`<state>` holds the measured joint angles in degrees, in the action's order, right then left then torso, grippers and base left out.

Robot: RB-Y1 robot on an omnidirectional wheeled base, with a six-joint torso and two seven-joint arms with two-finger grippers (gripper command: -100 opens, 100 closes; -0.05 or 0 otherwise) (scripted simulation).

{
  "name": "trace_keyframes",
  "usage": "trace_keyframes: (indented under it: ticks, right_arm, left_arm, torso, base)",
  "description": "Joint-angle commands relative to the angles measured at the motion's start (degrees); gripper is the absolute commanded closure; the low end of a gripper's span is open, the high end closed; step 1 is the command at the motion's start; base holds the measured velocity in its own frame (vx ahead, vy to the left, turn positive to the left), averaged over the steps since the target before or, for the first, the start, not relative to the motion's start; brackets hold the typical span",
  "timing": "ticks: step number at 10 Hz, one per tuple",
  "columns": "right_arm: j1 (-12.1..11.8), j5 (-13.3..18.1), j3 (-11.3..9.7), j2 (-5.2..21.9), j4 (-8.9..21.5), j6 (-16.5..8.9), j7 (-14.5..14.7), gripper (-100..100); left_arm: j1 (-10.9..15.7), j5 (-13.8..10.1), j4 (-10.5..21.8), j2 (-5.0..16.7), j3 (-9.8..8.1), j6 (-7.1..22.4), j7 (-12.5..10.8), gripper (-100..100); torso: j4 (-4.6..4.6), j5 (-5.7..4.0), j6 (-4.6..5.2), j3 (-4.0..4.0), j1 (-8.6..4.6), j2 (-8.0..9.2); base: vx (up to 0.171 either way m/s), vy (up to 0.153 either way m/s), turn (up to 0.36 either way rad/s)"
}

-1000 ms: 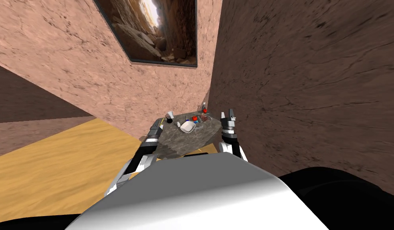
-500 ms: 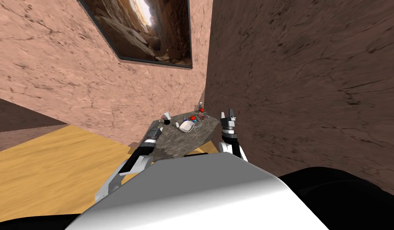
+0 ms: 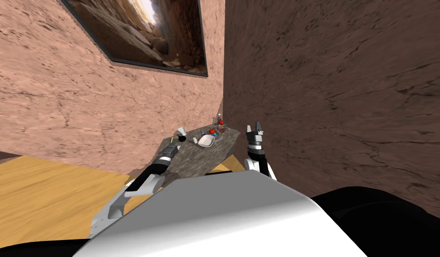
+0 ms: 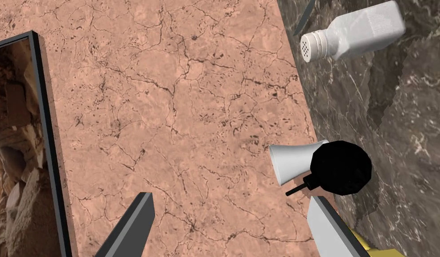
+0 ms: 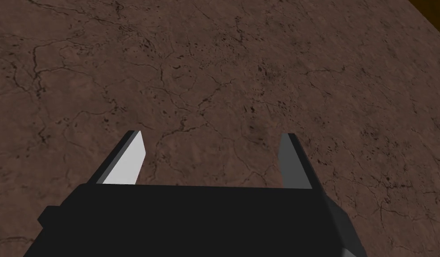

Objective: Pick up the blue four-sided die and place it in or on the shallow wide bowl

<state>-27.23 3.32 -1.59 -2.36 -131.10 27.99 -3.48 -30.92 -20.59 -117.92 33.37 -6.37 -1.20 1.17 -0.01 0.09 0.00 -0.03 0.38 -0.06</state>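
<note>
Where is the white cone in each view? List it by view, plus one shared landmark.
Head view: white cone beside the black ball, left end of the table.
Left wrist view: by the black ball, just ahead of the open left gripper.
Right wrist view: open right gripper faces the brown wall.
Shared landmark: the dark marbled table.

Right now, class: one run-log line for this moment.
left end effector open | right end effector open | white shallow bowl on dark marble table
</note>
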Motion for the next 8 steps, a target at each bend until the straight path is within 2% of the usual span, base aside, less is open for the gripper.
trace_keyframes:
  ticks: [1,2,3,4,5,6,7,8]
  right_arm:
    - [0.0,0.0,0.0,0.0,0.0,0.0,0.0,0]
    - [0.0,0.0,0.0,0.0,0.0,0.0,0.0,0]
    - [-0.01,0.0,0.01,0.0,0.0,0.0,0.0,0]
    - [0.0,0.0,0.0,0.0,0.0,0.0,0.0,0]
    - [-0.01,0.0,0.01,0.0,0.0,0.0,0.0,0]
    - [0.0,0.0,0.0,0.0,0.0,0.0,0.0,0]
    - [-0.02,0.0,0.01,0.0,0.0,0.0,0.0,0]
    - [-0.01,0.0,0.01,0.0,0.0,0.0,0.0,0]
  left_arm:
    - [-0.82,-2.86,1.81,2.86,0.24,2.86,0.06,-100]
    - [-0.82,-3.56,1.81,4.79,0.24,2.87,0.06,-100]
    - [-1.11,-5.82,3.33,6.54,0.32,4.75,-0.17,-100]
    - [-1.11,-6.22,3.33,8.13,0.32,4.75,-0.17,-100]
    - [-1.43,-8.53,4.86,9.92,0.47,6.63,-0.46,-100]
    - [-1.43,-8.91,4.86,11.52,0.47,6.63,-0.46,-100]
    - [-1.75,-11.37,6.41,13.56,0.69,8.51,-0.8,-100]
    - [-1.75,-11.63,6.41,14.94,0.69,8.51,-0.8,-100]
  torso:
    - [0.0,0.0,0.0,0.0,0.0,0.0]
    - [0.01,0.02,-0.02,0.04,0.12,0.07]
    - [0.02,0.03,-0.06,0.04,0.1,0.05]
    - [0.01,0.02,-0.02,0.01,0.05,0.01]
    - [0.0,0.0,-0.06,-0.02,-0.01,-0.04]
    - [-0.01,0.0,-0.01,-0.02,-0.01,-0.05]
    - [-0.01,0.0,-0.08,-0.05,-0.02,-0.09]
    - [-0.02,0.0,-0.02,-0.05,-0.01,-0.09]
  base:
    - [-0.073,0.105,-0.435]
    - [-0.067,0.094,-0.205]
    - [-0.058,0.072,-0.301]
    - [-0.043,0.06,-0.223]
    - [-0.048,0.06,-0.368]
    - [-0.039,0.056,-0.183]
    - [-0.044,0.057,-0.327]
    - [-0.043,0.054,-0.173]
